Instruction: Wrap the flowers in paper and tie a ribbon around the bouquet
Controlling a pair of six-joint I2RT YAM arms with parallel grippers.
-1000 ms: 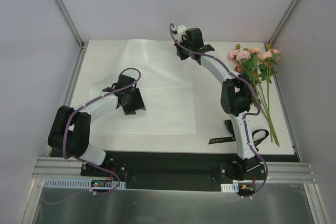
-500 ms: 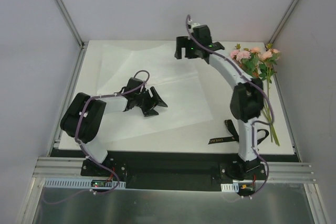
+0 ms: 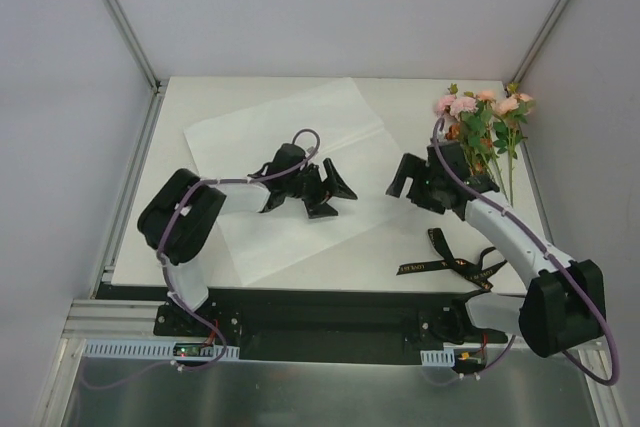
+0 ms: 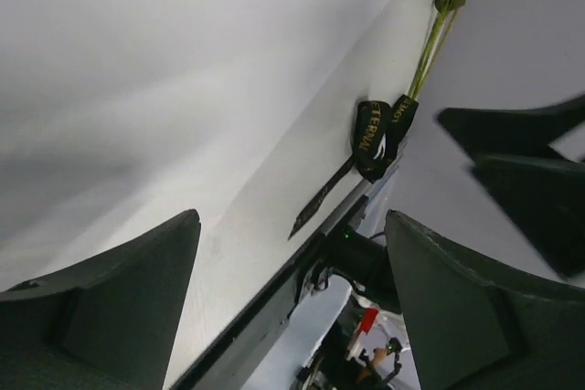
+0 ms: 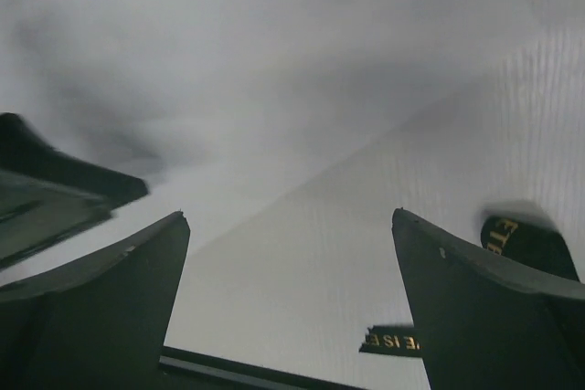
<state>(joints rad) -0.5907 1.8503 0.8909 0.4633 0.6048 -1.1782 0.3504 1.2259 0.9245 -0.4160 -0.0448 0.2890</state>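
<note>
The white table [image 3: 410, 97] is walled in by pale panels, with a slanted metal post [image 3: 120, 15] at each far corner and a metal rail [image 3: 320, 349] along the near edge. The paper [image 3: 250, 142] lies flat and turned at an angle over the left and middle of the table, one corner pointing to the far edge. The flowers [image 3: 482, 115] lie at the far right corner, well apart from the paper, blooms toward the back and thin stems running toward the near edge. The ribbon [image 3: 452, 263] lies loosely looped on the bare table at the near right, just beside the right forearm. The right forearm covers part of the stems. In the wrist views the paper is blurred, and only a few gold letters on the ribbon can be made out. The left arm reaches low across the paper, and the left gripper [image 3: 333, 195] points toward the right with its jaws spread wide and nothing between them. The right arm bends back from its base toward the table's middle, and the right gripper [image 3: 403, 181] faces the left one at the paper's right edge, its jaws likewise wide apart and empty.
</note>
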